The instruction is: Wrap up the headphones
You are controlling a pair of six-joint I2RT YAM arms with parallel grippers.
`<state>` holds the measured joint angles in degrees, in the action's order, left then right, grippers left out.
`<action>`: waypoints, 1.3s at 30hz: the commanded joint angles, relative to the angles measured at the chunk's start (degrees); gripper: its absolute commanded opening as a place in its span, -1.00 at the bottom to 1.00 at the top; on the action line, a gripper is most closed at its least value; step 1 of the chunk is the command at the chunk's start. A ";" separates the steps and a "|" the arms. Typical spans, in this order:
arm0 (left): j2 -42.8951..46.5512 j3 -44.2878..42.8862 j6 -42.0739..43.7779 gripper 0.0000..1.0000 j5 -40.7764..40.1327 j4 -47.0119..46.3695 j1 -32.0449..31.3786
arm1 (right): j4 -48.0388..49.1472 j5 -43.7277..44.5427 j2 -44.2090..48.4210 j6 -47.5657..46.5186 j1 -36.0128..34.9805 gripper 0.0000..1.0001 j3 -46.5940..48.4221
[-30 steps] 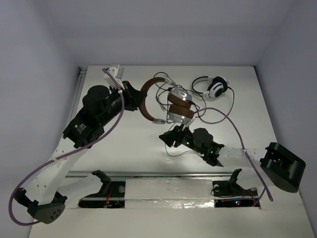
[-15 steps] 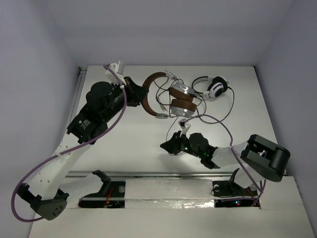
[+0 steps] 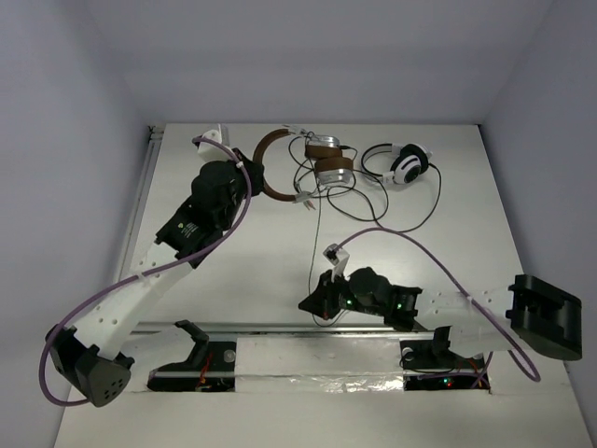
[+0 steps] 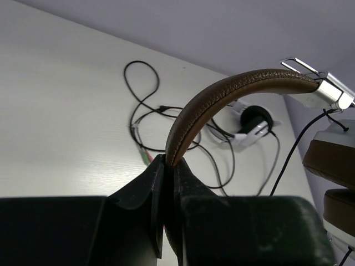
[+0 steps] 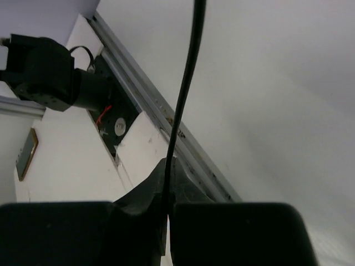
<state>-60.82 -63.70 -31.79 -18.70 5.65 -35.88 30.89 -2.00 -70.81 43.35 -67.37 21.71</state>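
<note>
White table (image 3: 233,271): left arm stretched far, left gripper (image 4: 166,163) clamped on headband (image 4: 222,94) of headphones (image 3: 322,161) at far edge. Right arm low by rail (image 3: 280,329), right gripper (image 5: 167,166) pinching cable (image 3: 317,233), cable straight.

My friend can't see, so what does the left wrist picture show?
The left tool is shut on the brown headband of the headphones, which arches up to the right. Behind it, thin black cables loop across the white table toward white-and-black headphones.
</note>
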 commanded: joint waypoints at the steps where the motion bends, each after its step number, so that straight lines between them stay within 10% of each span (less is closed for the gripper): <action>1: -0.09 0.94 -1.70 -1.00 -8.36 -8.02 0.28 | -15.48 2.87 4.00 0.50 -3.89 -1.00 7.43; 17: 1.31 22.64 -3.01 -1.00 -15.84 -6.54 -6.29 | -64.88 18.59 5.24 -7.31 -10.85 -1.00 34.52; 26: -1.66 22.31 -6.00 -1.00 -20.66 2.59 -22.81 | -73.42 27.66 3.31 -17.86 -6.91 -1.00 45.94; 39: 0.43 20.73 -0.11 -1.00 -12.68 9.45 -27.14 | -81.78 30.63 2.96 -25.95 0.49 -1.00 51.15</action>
<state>-63.66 -39.70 -33.47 -34.57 15.42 -62.63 -48.12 25.06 -67.90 20.40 -67.70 70.76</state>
